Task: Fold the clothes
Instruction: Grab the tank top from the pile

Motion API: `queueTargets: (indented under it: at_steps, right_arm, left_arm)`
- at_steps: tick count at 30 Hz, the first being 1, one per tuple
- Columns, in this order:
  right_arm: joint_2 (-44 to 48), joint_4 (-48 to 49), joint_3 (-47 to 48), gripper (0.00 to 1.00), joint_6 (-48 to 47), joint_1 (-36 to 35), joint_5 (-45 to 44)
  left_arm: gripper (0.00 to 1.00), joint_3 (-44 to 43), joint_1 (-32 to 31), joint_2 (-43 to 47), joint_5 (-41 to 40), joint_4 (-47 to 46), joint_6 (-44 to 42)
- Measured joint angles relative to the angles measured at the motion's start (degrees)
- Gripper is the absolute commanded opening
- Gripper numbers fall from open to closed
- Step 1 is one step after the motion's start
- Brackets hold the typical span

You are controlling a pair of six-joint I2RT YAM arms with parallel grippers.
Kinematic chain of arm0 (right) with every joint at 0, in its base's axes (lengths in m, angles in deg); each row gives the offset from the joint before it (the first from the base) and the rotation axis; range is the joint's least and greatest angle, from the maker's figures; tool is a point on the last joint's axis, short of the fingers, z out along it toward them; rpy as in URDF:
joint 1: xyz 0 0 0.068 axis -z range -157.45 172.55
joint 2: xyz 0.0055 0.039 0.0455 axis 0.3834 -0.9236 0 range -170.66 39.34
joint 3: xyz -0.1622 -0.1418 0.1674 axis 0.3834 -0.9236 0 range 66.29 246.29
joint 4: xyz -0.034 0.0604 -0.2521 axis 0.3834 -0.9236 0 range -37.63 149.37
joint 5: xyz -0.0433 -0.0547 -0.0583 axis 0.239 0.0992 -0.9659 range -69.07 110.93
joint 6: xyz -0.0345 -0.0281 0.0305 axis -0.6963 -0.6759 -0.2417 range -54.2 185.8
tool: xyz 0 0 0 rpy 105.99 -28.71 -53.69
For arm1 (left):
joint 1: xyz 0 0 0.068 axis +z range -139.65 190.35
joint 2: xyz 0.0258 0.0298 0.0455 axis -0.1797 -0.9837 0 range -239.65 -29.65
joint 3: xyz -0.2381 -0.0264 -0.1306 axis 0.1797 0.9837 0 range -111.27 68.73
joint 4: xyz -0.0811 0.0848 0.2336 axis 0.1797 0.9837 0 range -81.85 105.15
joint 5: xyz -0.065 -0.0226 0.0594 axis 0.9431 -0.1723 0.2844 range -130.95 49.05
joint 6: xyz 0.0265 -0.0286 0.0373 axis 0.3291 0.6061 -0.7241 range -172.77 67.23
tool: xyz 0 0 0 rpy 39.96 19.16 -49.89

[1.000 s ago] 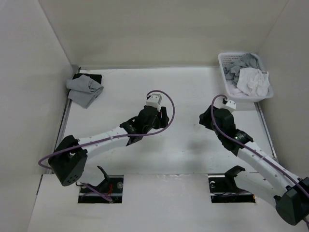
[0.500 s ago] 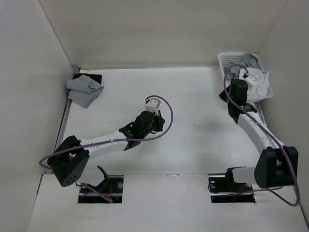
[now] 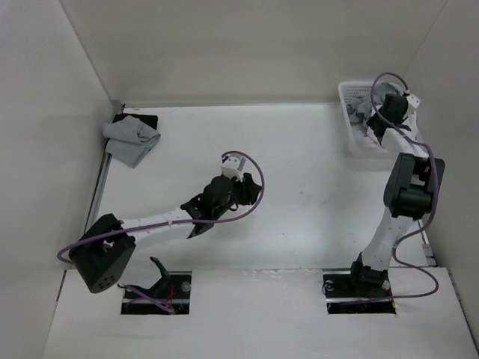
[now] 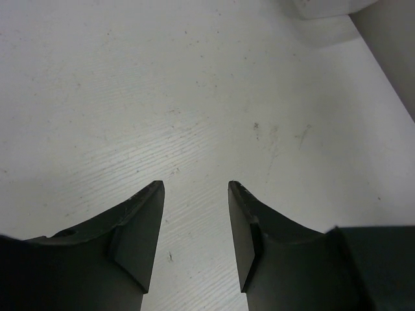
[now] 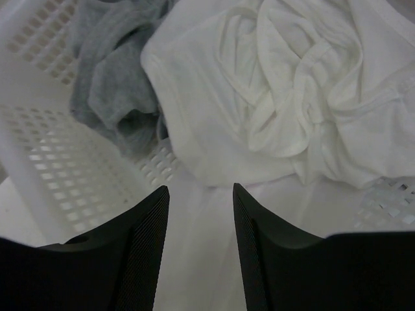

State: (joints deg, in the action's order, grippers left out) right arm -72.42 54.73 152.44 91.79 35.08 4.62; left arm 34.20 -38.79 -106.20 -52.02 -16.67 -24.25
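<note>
Garment: the white garment (image 5: 279, 97) is lying crumpled inside the basket (image 5: 45, 162), which is sitting at the far right corner of the table (image 3: 299, 149).
Direction: the fabric is bunching into soft folds with narrow bound edges curling through the middle of the heap. It is showing no clear long axis, and which way it is pointing cannot be told.
Neighbour: a gray garment (image 5: 107, 78) is lying in the same basket, touching the white one along its left edge in the right wrist view.
Right gripper: the right gripper (image 5: 198, 194) is hanging over the basket with its two fingers spread apart. The basket's white plastic is showing through the gap between them, and nothing is sitting between the pads. Whether the tips are touching the cloth cannot be told.
Right arm: it is reaching up along the table's right side and bending over the basket's rim.
Left gripper: the left gripper (image 4: 194, 191) is hovering over bare tabletop near the middle, fingers parted and gripping nothing.
Elsewhere: a folded gray cloth (image 3: 131, 140) is resting at the far left corner, well apart from both arms.
</note>
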Motion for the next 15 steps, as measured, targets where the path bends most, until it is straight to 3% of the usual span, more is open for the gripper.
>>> queueTargets:
  at_steps: [8,15]
  right_arm:
    - [-7.02,-2.62,3.10,0.48,-2.51,0.96,2.29]
    - [-8.09,-1.55,5.81,0.55,-3.15,1.40,3.30]
  left_arm:
    - [0.44,0.00,0.00,-1.77,0.28,-2.25,0.04]
    - [0.44,0.00,0.00,-4.37,1.27,-2.89,0.07]
